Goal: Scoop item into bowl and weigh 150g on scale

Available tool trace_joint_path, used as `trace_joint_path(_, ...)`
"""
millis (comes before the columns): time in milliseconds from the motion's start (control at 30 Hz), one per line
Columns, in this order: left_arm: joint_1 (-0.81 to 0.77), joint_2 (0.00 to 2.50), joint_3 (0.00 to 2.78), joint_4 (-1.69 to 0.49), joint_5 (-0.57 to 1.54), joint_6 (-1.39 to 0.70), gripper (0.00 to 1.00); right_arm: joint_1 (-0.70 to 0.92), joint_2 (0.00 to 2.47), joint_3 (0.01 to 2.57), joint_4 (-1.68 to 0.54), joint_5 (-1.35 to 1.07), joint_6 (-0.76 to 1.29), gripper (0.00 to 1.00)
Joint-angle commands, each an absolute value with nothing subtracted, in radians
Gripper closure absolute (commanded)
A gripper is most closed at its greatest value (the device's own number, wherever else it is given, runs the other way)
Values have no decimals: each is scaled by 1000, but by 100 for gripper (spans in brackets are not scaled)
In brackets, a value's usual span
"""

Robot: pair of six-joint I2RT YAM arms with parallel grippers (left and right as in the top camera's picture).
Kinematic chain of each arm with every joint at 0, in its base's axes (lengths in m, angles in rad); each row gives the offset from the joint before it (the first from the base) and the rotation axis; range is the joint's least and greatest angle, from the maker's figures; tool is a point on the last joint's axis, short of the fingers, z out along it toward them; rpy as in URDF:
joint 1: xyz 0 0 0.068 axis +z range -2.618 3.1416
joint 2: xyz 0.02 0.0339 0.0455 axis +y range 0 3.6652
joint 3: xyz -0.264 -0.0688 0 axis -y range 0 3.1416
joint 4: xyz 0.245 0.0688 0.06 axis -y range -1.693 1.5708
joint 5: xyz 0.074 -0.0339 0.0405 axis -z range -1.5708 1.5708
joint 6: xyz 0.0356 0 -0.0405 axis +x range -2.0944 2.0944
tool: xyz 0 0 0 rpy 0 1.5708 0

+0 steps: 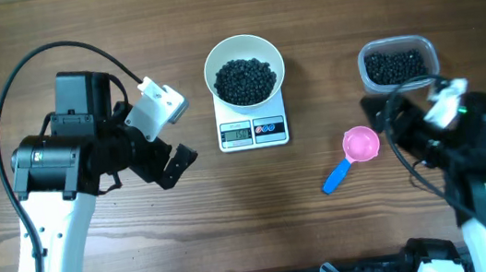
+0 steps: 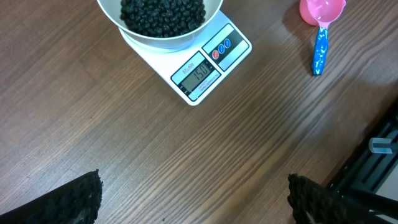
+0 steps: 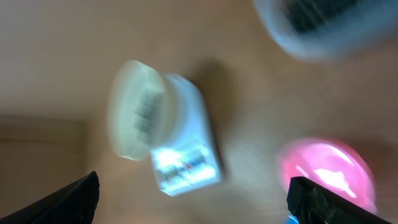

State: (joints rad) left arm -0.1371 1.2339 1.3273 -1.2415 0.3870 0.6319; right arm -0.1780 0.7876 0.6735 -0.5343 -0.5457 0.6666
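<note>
The bowl [image 1: 211,77] with the item [image 1: 246,80] stands on the scale [image 1: 253,132], upper centre. The scoop [image 1: 354,153] lies at its lower right, handle pointing lower left, nearer the right gripper [image 3: 198,202]; this and the left gripper [image 2: 194,200] are wide open, empty

We note white square scale [image 1: 252,127] lying flat, display lit, reading 150. White round bowl [image 1: 241,45] upright atop scale, toward its back edge. We see black beads [image 1: 246,80] heaped inside bowl.

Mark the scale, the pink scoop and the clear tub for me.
scale [image 2: 200,71], left wrist view, on its grey display.
pink scoop [image 1: 361,144], overhead view, inside its round cup.
clear tub [image 1: 363,67], overhead view, on its left rim.
</note>
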Motion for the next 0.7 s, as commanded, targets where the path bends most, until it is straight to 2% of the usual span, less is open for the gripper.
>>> trace_joint_path(0, -133, 1227, 1325, -1242, 388, 650, 0, -177, 641, 781, -475, -569, 815, 0)
trace_joint_path(133, -133, 1227, 1325, -1242, 388, 650, 0, -177, 603, 780, -506, -586, 1198, 0)
trace_joint_path(200, -133, 1227, 1325, -1242, 388, 651, 0, -177, 605, 780, -564, -622, 1225, 1)
trace_joint_path(267, -133, 1227, 1325, -1242, 388, 651, 0, -177, 597, 780, -541, -630, 1108, 0)
trace_joint_path(333, -133, 1227, 1325, -1242, 388, 650, 0, -177, 571, 780, -475, -618, 858, 0)
trace_joint_path(400, -133, 1227, 1325, -1242, 388, 651, 0, -170, 548, 780, -465, -591, 713, 0)
trace_joint_path(600, -133, 1227, 1325, -1242, 388, 651, 0, -7, 327, 736, -472, -345, 466, 0)
trace_joint_path(667, -133, 1227, 1325, -1242, 388, 650, 0, 36, 248, 668, -452, -278, 470, 0)
